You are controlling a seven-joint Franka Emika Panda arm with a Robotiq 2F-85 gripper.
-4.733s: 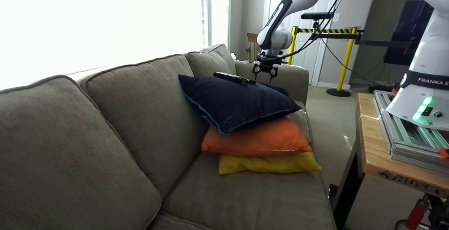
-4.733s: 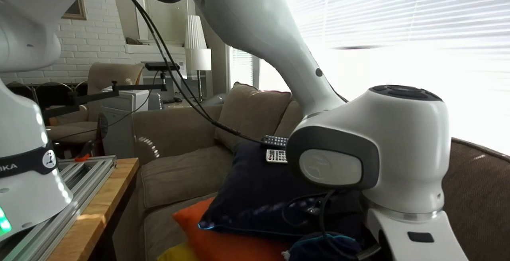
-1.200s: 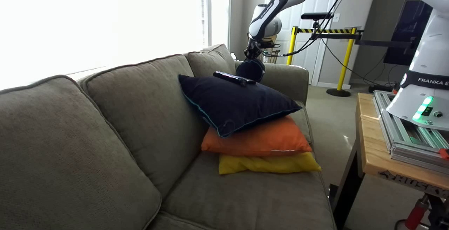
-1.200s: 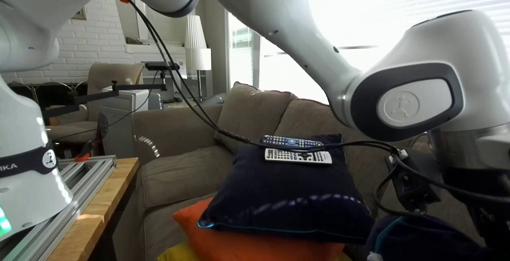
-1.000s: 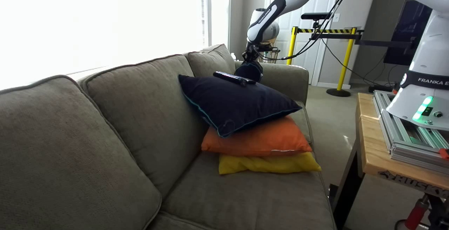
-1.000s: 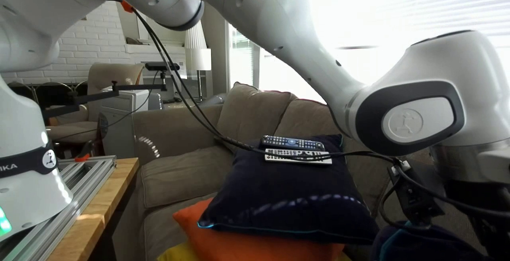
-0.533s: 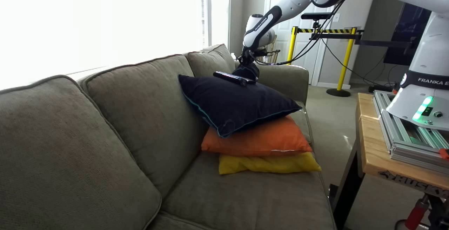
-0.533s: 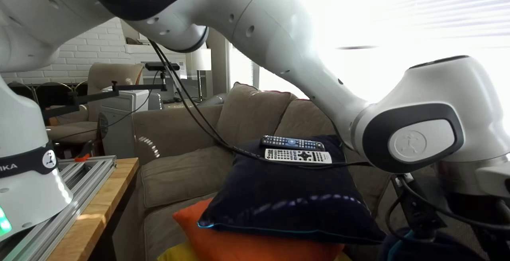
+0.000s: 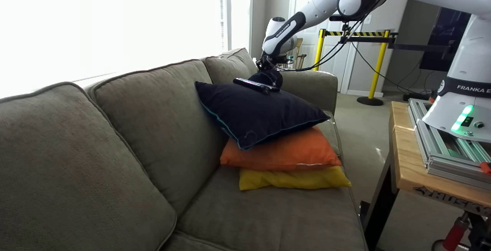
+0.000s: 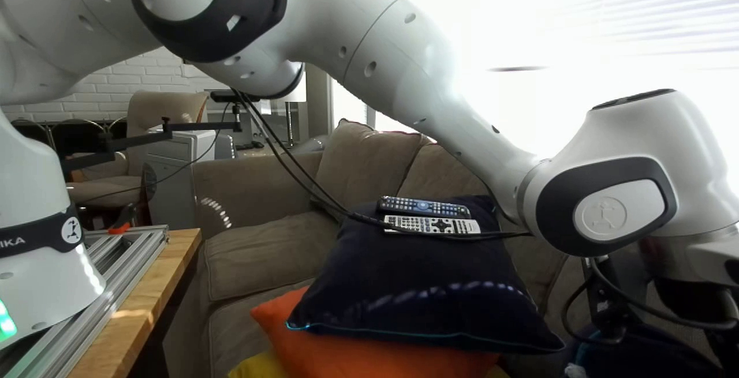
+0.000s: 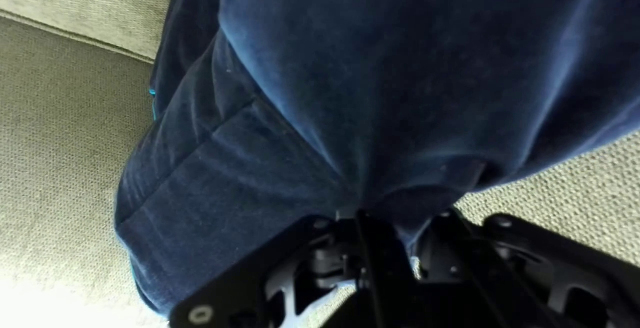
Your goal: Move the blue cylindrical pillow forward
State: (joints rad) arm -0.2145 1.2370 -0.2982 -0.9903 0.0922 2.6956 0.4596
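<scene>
The blue cylindrical pillow (image 11: 425, 67) fills much of the wrist view as dark navy fabric with deep folds running into my gripper (image 11: 400, 220). Its jaws are drawn together on a pinch of that fabric, with a sliver of sofa showing below the pinch. In an exterior view the pillow (image 9: 270, 77) hangs under the wrist, just behind the large navy square cushion, which hides its lower part. The pillow (image 10: 646, 352) also shows at the bottom right of an exterior view, partly cut off and behind a cable. Whether it touches the sofa seat cannot be seen.
Two remotes (image 10: 433, 225) lie on the large navy square cushion (image 10: 421, 285). Beneath it are an orange cushion (image 9: 284, 151) and a yellow cushion (image 9: 295, 178). The sofa backrest (image 9: 153, 120) runs alongside. The robot's base stands on a wooden bench (image 9: 406, 155).
Several seconds ago the gripper stood open above the pillow; it has since taken hold and raised it. Over the last second, arm and pillow have moved lower and towards the sofa backrest.
</scene>
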